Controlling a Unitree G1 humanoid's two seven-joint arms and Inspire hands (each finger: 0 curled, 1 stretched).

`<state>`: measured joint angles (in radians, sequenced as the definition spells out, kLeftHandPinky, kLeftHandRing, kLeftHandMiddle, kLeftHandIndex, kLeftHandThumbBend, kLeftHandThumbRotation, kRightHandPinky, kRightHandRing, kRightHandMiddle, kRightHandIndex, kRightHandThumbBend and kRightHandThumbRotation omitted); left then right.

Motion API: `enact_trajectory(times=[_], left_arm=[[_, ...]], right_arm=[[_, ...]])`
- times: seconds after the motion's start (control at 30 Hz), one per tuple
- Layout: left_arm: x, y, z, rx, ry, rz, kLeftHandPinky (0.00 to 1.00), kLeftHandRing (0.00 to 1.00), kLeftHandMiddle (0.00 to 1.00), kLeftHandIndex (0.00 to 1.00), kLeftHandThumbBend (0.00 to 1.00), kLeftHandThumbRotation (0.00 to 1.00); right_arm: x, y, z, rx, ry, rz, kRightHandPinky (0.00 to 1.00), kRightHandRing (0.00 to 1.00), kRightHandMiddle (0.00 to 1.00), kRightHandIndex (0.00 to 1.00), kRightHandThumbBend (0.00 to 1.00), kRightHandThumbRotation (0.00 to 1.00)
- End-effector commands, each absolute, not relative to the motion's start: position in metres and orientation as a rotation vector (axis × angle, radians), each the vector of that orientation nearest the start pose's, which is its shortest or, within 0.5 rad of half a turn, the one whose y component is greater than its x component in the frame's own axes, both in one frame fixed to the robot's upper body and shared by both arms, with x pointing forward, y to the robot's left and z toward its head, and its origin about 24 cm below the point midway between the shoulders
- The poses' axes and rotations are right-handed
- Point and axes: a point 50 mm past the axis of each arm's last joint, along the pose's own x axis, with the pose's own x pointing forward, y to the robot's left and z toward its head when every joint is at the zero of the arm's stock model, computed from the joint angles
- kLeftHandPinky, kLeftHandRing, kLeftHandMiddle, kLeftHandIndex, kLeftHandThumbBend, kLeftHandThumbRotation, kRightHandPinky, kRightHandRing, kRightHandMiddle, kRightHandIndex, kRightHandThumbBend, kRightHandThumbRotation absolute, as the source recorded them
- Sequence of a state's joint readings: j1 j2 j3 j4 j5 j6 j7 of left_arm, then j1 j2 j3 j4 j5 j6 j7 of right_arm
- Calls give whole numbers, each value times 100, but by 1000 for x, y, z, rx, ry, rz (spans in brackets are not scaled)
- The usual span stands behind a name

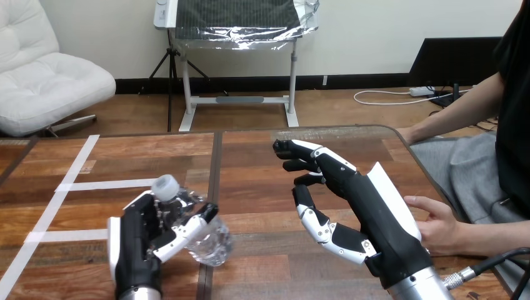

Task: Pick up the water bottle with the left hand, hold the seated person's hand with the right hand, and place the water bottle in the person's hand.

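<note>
Left robot hand [140, 240], low at the frame's left, has its fingers curled round the water bottle [211, 242], whose cap points to the upper left and base to the lower right. Right robot hand [350, 200], at centre right, is spread and holds nothing. The person's hand [440, 226] lies just beside its white back at the right edge, well apart from the bottle.

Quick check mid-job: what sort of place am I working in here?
Probably a staged test bench for handovers, not a home table: white tape lines mark the wooden table, a person's hand rests at its right edge, and the left hand grips a water bottle.
</note>
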<state>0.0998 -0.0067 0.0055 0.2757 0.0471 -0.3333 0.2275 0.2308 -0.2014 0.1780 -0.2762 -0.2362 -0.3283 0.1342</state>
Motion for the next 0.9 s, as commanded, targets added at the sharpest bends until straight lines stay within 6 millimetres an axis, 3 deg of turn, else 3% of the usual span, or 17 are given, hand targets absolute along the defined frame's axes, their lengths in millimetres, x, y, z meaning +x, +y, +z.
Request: enact_trajectory(times=[0.0,0.43,0.87], left_arm=[[245,151,83,-36,-409,173,47,44,45,49,63,0],[239,145,91,-35,-432,161,47,44,45,49,65,0],[234,142,94,-30,-454,148,47,44,45,49,65,0]], right_arm=[[209,-137,102,-422,-455,276,72,81,84,83,8,0],[215,-157,117,-632,-456,275,73,85,88,85,22,0],[224,-185,134,-884,-398,264,80,87,90,84,58,0]])
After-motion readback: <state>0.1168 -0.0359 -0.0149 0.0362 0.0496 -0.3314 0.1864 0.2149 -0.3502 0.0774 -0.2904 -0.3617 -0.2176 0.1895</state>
